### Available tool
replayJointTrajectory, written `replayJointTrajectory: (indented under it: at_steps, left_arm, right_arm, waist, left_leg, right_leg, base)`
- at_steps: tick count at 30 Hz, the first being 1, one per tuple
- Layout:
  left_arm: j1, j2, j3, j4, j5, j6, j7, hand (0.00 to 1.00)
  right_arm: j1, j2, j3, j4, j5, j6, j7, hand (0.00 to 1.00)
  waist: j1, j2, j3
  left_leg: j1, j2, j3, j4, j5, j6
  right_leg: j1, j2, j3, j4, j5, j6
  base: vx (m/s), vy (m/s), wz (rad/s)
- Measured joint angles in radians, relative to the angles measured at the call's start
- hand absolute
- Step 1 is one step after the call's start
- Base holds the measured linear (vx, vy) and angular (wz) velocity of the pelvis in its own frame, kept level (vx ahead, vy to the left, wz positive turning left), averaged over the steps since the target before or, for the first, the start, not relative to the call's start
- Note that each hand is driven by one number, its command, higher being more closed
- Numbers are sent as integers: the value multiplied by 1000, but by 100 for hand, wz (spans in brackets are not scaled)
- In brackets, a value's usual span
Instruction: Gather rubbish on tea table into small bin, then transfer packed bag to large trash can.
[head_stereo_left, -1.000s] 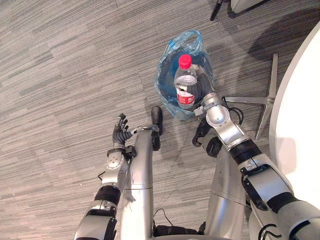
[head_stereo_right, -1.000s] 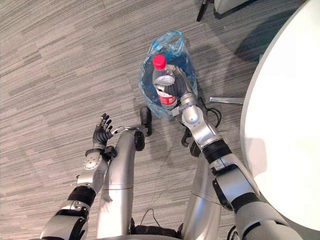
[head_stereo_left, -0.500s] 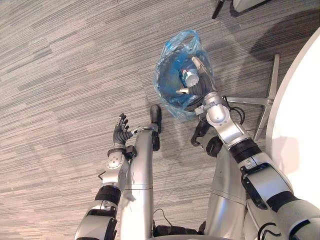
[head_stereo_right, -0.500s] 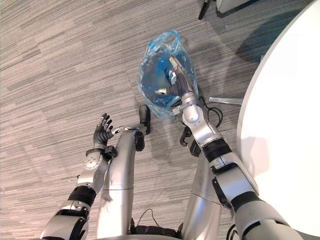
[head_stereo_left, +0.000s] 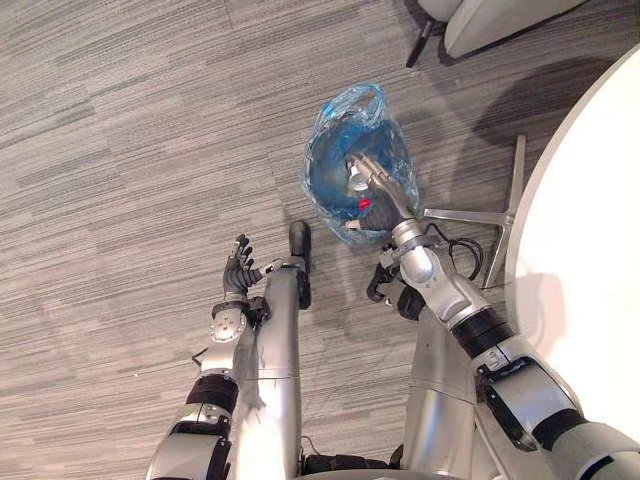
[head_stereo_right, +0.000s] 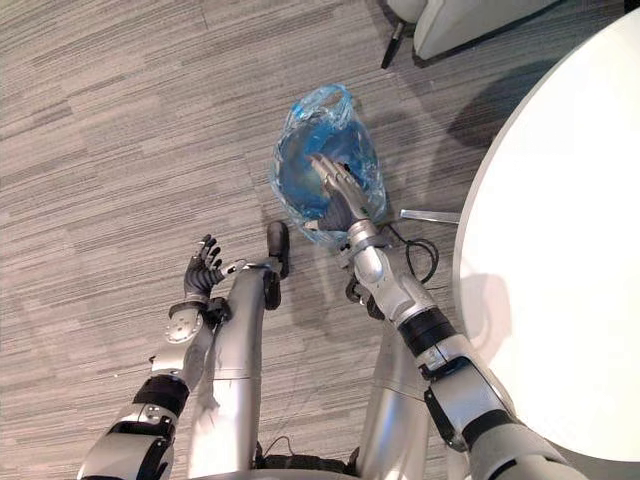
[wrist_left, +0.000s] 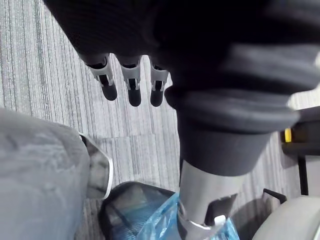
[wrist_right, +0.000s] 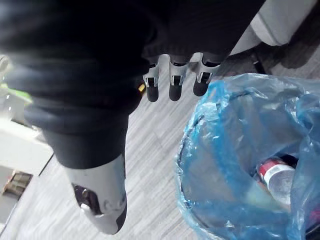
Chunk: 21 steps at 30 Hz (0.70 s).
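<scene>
Counted were: one small bin (head_stereo_left: 322, 185), blue-bagged; one bottle (wrist_right: 274, 180) inside it; one white worktop (head_stereo_right: 560, 250); one grey chair (head_stereo_left: 500, 20); two hands, left (head_stereo_left: 238, 270) and right (head_stereo_left: 377, 200).

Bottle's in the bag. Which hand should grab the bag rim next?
Right hand, likely: open, it hangs over the mouth of the blue bag; the left hand is open off to the side.

Translucent blue bag (head_stereo_left: 328, 170), clear bottle (wrist_right: 275, 180) with red label, grey streaked carpet (head_stereo_left: 120, 150), plain white table (head_stereo_right: 560, 250)
</scene>
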Motion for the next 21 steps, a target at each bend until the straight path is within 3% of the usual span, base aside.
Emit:
replayJointTrajectory:
  at_steps: [6,17,18,21]
  left_arm:
    - [-1,2,-1,-1,0,-9,0,0]
    - [-40,12,-1,-9,-21,-32,-1,0]
    - [-43,12,-1,-11,-27,-33,-1,0]
    - [-64,12,-1,-17,-34,-32,-2,0]
  right_arm:
    - [-21,-8,15,122,-62,7,2,0]
    - [-99,1,52,301,-65,44,21,0]
    - [-104,2,53,311,-66,45,21,100]
    - [-128,2,53,357,-66,48,25,100]
  waist:
    - [2,0,-1]
    - [5,-2,-6]
    - [6,-2,-7]
    - [11,-2,-7]
  left_leg:
    - [-10,-3,-3,-14,-3,-4]
    - [-117,-12,-21,15,17,-5]
    - [-124,-13,-22,17,16,-6]
    - [-157,-14,-24,37,13,-10]
  right_leg:
    - [-7,-9,-15,1,-8,-12]
    - [-106,-32,-33,60,-28,-31]
    - [-114,-33,-33,64,-31,-26]
    - [-145,-37,-34,87,-38,-34]
  base:
    - [-12,0,8]
    - [-16,5,10]
    - [-33,19,6]
    - [-42,29,5]
